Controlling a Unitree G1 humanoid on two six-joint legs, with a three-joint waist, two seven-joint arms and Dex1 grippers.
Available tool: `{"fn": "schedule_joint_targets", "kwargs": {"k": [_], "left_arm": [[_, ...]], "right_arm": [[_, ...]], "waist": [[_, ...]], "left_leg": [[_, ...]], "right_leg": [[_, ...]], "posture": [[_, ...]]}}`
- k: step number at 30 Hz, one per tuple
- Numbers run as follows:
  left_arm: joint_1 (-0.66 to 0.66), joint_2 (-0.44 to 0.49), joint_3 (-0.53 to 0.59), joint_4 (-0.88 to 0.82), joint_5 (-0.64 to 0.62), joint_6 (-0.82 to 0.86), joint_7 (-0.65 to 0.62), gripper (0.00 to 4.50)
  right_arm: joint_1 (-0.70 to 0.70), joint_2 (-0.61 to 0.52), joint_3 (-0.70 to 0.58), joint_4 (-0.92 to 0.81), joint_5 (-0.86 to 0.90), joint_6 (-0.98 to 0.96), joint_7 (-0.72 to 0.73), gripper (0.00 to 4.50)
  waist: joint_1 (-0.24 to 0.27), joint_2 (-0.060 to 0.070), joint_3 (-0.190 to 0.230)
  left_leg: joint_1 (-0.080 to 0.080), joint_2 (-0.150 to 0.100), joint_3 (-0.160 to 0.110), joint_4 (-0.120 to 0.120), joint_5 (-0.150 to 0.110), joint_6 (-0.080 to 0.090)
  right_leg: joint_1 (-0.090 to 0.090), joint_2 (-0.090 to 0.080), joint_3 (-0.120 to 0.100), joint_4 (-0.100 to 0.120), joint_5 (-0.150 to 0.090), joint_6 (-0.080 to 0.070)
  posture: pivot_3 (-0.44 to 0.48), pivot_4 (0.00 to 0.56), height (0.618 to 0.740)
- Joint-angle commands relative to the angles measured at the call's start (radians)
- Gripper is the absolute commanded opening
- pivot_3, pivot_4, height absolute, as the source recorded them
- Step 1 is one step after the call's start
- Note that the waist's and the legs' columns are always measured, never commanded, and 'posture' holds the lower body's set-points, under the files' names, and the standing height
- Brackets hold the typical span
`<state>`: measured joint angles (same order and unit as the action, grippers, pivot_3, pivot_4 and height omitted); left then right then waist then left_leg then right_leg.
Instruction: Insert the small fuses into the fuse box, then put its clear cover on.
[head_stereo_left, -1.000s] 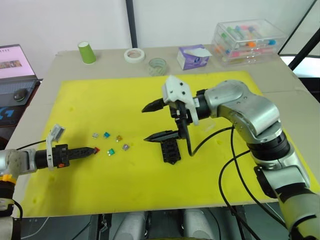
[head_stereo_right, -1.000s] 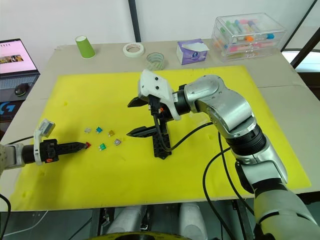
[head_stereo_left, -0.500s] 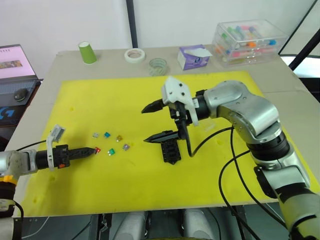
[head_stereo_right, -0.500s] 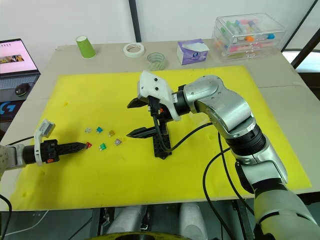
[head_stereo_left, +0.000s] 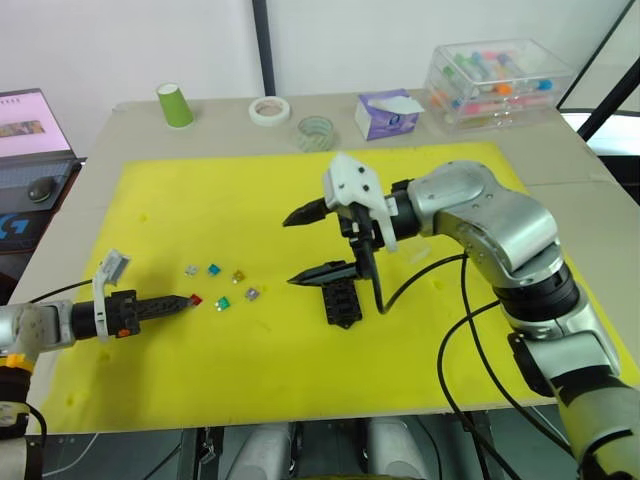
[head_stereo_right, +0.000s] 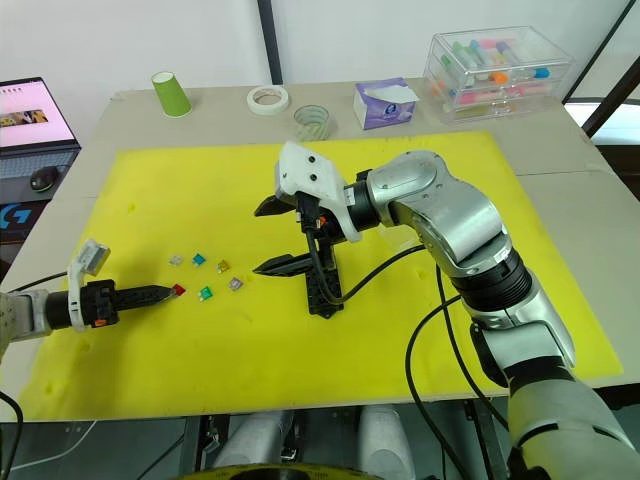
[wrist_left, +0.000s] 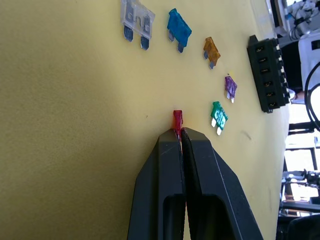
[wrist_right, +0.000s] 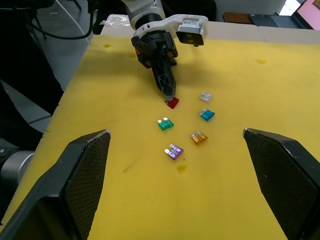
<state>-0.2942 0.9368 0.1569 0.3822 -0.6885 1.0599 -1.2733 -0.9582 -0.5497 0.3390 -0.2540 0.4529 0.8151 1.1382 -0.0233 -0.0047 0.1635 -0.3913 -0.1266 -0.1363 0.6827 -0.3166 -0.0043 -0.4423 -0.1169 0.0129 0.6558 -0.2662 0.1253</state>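
On mat, fuse box lengthwise from robot

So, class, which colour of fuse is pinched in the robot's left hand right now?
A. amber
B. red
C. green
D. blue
B: the left hand is shut on the red fuse, while the blue fuse, green fuse and amber fuse lie loose on the yellow mat.
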Motion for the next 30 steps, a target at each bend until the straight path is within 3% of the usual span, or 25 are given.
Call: {"fn": "schedule_joint_targets", "kwargs": {"k": [1,8,15,21,25,29,30], "left_arm": [[0.003,0.006,0.059,-0.016,-0.014,0.007,0.024,0.01],[0.004,0.019,0.198,-0.145,-0.102,0.063,0.079,0.01],[-0.071,-0.059,0.339,-0.495,-0.357,0.21,0.228,0.01],[-0.241,-0.214,0.321,-0.666,-0.593,0.23,0.47,0.01],[-0.321,-0.305,0.269,-0.716,-0.679,0.174,0.585,0.01],[-0.351,-0.369,0.222,-0.729,-0.719,0.114,0.65,0.0],[-0.353,-0.375,0.213,-0.731,-0.726,0.103,0.66,0.0]], "right_arm": [[-0.009,-0.007,-0.012,-0.029,0.002,-0.015,0.004,4.5],[0.014,-0.025,-0.028,-0.043,0.016,0.003,-0.003,4.5],[0.034,-0.06,-0.192,-0.044,0.185,0.204,-0.032,4.5],[-0.016,-0.058,-0.374,-0.031,0.392,0.457,-0.126,4.5],[-0.073,-0.028,-0.511,0.008,0.524,0.632,-0.233,4.5],[-0.117,0.01,-0.594,0.05,0.594,0.755,-0.329,3.59],[-0.127,0.025,-0.61,0.059,0.605,0.774,-0.353,3.59]], "waist": [[0.0,0.0,0.0],[0.003,0.0,0.0],[0.012,0.0,0.0],[0.003,-0.001,0.0],[0.004,-0.001,0.0],[0.006,-0.001,0.0],[0.006,-0.001,0.0]], "left_leg": [[0.0,0.0,0.0,0.0,0.0,0.0],[0.0,0.0,0.0,0.0,0.0,0.0],[0.0,0.0,0.0,0.001,0.0,0.0],[0.0,0.0,-0.001,0.001,0.0,0.0],[0.0,0.0,0.0,0.0,0.0,0.0],[0.0,0.0,0.0,0.001,0.0,0.0],[0.0,0.0,0.0,0.001,0.0,0.0]], "right_leg": [[0.0,0.0,0.0,0.0,0.0,0.0],[0.0,0.0,0.0,0.0,0.0,0.0],[0.001,-0.001,0.001,-0.001,0.0,0.0],[0.002,-0.001,0.001,-0.002,0.0,0.0],[0.001,-0.001,0.001,-0.002,0.0,0.0],[0.002,-0.001,0.001,-0.002,0.0,0.0],[0.002,-0.001,0.001,-0.002,0.0,0.0]], "posture": [[0.0,0.15,0.74],[0.0,0.15,0.74],[0.0,0.15,0.74],[0.0,0.15,0.74],[0.0,0.15,0.74],[0.0,0.15,0.74],[0.0,0.15,0.74]]}}
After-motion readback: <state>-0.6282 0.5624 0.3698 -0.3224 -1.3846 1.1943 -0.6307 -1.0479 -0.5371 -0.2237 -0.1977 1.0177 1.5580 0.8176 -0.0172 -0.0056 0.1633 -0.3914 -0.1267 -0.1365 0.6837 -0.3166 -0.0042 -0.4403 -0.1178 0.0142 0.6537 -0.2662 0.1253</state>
